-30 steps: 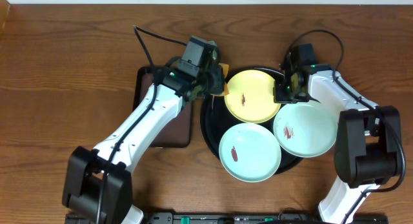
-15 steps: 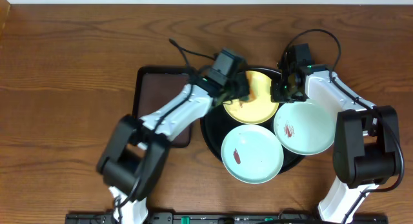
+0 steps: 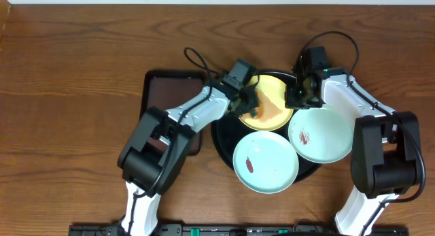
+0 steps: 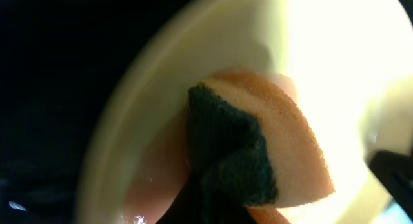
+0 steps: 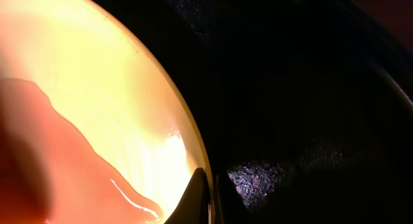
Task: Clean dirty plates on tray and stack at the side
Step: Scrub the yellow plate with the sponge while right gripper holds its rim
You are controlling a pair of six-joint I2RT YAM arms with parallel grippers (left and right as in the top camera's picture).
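Observation:
A pale yellow plate (image 3: 275, 93) lies at the back of the round black tray (image 3: 221, 137). My left gripper (image 3: 248, 103) is shut on an orange sponge (image 3: 260, 113) with a dark green scouring face (image 4: 226, 146), and the sponge presses on the plate's left half (image 4: 335, 50). My right gripper (image 3: 297, 94) is shut on the yellow plate's right rim (image 5: 193, 153), its fingertips (image 5: 197, 192) pinching the edge. Two mint-white plates (image 3: 265, 162) (image 3: 321, 135) sit at the tray's front, each with a reddish-brown smear.
A rectangular dark-brown tray (image 3: 170, 93) lies left of the black tray, partly under my left arm. Brown wood tabletop (image 3: 68, 93) stretches left and behind. The right mint plate overhangs the black tray's right rim.
My left arm has come down and brought the sponge onto the yellow plate. The right gripper has stayed on the plate's rim.

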